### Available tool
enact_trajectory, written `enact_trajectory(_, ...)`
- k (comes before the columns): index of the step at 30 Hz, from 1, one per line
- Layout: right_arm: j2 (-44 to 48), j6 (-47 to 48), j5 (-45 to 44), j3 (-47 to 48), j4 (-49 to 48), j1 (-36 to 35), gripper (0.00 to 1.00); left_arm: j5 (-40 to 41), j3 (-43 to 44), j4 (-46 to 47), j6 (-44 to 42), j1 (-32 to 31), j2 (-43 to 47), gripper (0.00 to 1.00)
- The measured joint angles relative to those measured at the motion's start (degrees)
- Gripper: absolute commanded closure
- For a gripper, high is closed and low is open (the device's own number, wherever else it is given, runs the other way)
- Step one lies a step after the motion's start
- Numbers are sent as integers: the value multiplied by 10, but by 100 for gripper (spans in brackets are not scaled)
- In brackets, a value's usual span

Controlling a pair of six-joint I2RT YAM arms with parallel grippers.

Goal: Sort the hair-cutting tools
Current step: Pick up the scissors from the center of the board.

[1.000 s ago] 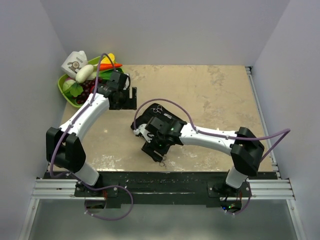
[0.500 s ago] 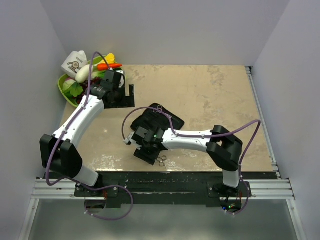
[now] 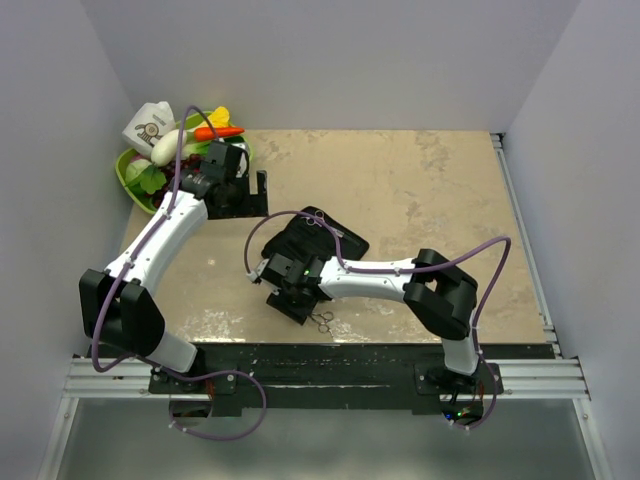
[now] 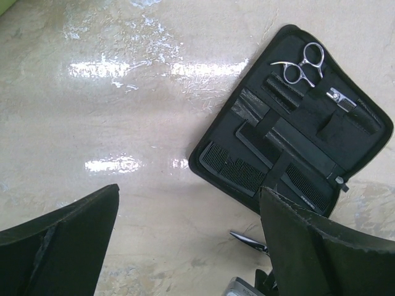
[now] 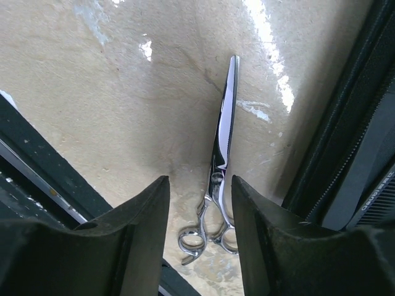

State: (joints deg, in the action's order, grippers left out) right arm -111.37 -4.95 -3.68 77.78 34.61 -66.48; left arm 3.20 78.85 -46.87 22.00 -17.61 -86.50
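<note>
Right tool (image 5: 199,185) – jaws part-way open, set down over the loose scissors (image 5: 223,148) on the worktop (image 5: 123,92). One finger stands on each side of the shank, just above the ring handles. Gap visible on the left side; the right finger is very near the metal, and contact cannot be told. No clamp seen. Blades are closed, with the tip pointing away from the wrist camera. These scissors lie just beside the edge of the open black case (image 4: 355,145), close to the near edge of the worktop.

Left tool (image 4: 188,203) – jaws fully apart and holding nothing. It hangs above bare worktop at the back left, well apart from the case.

Case contents, left wrist view:
- second scissors (image 4: 302,65) lie in the far corner, with the rings toward the rim
- black comb (image 4: 234,168) lies along the near-left edge, teeth visible
</note>
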Motion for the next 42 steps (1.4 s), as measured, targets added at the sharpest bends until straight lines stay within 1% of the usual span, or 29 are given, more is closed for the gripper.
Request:
enact_trajectory(8,0,-16,1,-10,-22,0,54,-1,-7,1,0,0,5,1)
enact_trajectory(15,0,-31,-16,-23,-30,0,54,-10,-14,0,0,0,7,1)
enact_trajectory(22,0,-40,-16,-27,-35,0,58,-14,-16,1,0,1,7,1)
enact_trajectory(28,10,-44,-17,-47,-58,1,70,-15,-16,1,0,1,7,1)
enact_trajectory(29,12,-45,-18,-51,-63,1,74,-15,-16,1,0,1,7,1)
enact_trajectory(33,19,-49,-22,-64,-77,2,83,-15,-16,1,0,1,7,1)
enact_trajectory(38,26,-56,-28,-75,-89,2,97,-15,-17,6,0,1,7,1)
enact_trajectory(42,28,-58,-29,-77,-91,2,100,-14,-17,9,0,1,3,1)
